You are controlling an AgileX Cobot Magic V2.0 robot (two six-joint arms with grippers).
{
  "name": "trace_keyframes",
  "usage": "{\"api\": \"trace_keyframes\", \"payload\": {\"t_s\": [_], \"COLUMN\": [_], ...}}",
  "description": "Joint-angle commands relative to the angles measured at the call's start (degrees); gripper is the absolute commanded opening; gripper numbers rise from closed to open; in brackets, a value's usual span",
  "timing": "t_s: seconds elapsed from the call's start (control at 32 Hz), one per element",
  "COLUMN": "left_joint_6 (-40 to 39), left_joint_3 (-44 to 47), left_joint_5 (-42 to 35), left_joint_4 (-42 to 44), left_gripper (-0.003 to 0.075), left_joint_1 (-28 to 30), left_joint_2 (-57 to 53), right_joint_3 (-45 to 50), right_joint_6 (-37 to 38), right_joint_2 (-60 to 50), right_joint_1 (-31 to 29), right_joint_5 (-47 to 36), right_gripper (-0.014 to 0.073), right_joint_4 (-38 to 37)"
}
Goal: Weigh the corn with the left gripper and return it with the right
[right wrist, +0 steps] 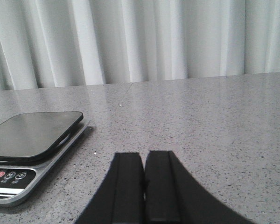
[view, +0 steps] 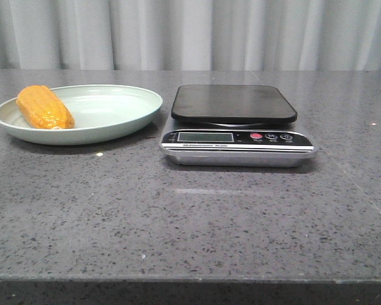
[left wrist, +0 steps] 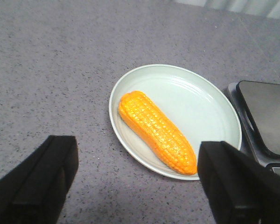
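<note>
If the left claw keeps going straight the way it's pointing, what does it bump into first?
Probably the stubby orange-yellow corn cob lying in the pale green oval plate. The left end effector is open, its black fingers splayed on either side of the corn's near end. How far above it hangs is unclear.

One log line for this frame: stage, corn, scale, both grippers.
stage: pre-grasp | corn: on plate | scale: bare | left gripper: open, above corn | right gripper: shut
</note>
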Motion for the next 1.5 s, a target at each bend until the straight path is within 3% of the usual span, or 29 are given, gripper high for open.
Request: {"api": "trace_keyframes", "payload": {"t_s": [0.0, 0.19, 0.34, 0.59, 1.31, 1.47], "left_joint_6": [0.0, -6.5, -14.5, -20.7, -24.1, -24.1], "left_joint_3": [-5.9, -12.1, -16.9, -20.6, -32.2, -34.1], "left_joint_5": [-1.6, -0.7, 5.0, 8.3, 14.1, 13.8], "left_joint_4": [-1.8, -1.4, 3.3, 3.6, 4.6, 6.7], "left_gripper": [0.0586, 0.0585, 0.0573, 0.0542, 0.0539, 0.0424], "left_joint_1": [-2.4, -6.1, -7.7, -9.6, -13.1, -13.1], "left_joint_2": [5.8, 16.0, 25.0, 34.0, 49.6, 51.8], "right_joint_3": [-0.5, -0.5, -0.5, -0.5, -0.5, -0.5], "right_joint_6": [-0.5, -0.5, -0.5, -0.5, -0.5, -0.5], "right_joint_2": [-0.9, -0.9, -0.9, -0.9, -0.9, -0.9], "right_joint_1": [-0.3, -0.3, -0.3, -0.3, -0.3, -0.3], "right_joint_5": [-4.8, -4.8, -4.8, -4.8, -4.8, -4.8], "right_gripper": [0.0149, 0.0149, 0.0149, 0.0149, 0.0149, 0.0149], "right_joint_4": [-0.1, -0.1, -0.1, -0.1, -0.1, -0.1]}}
